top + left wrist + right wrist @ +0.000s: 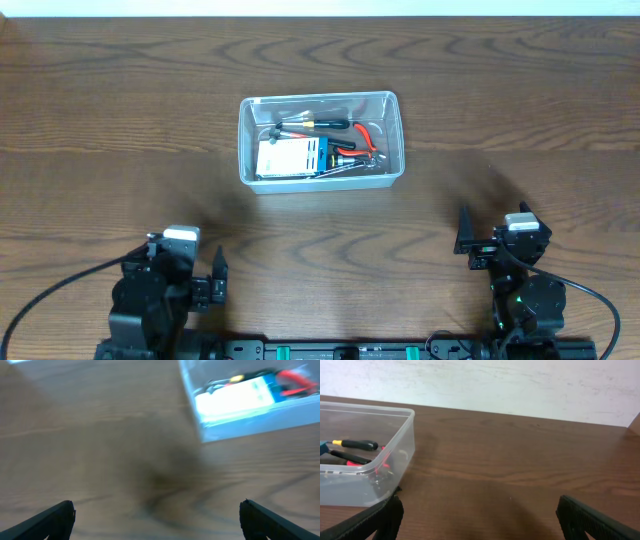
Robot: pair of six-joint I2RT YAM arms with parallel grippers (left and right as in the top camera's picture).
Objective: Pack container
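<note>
The container (243, 140) is located slightly above the centre of the overhead frame, on a dark wooden table (100, 100). It is a clear rectangular bin with rounded corners and low walls, set with its long side across the frame.

Several items are seen inside it:
- A blue-and-white box (288, 158) is placed in the lower left part of the bin.
- A screwdriver (325, 124) with a black and yellow handle is laid along the upper wall.
- A pair of red-handled pliers (365, 135) is positioned toward the right end.
- Small metal parts are visible beside the box, but they are too small to be identified.

The left gripper (157, 510) is found in the lower left of the overhead frame, well apart from the bin. In the left wrist view its two fingers are shown spread wide at the lower corners, and nothing is held between them. That view is blurred; the bin is shown at the upper right, and the pale shape in it is probably the box.

The right gripper (480, 505) is found in the lower right of the overhead frame, also well apart from the bin. Its fingers are likewise spread wide, and bare table is seen between them. In the right wrist view one corner of the bin is shown at the left edge, and a white wall (520, 385) is seen behind the table.
</note>
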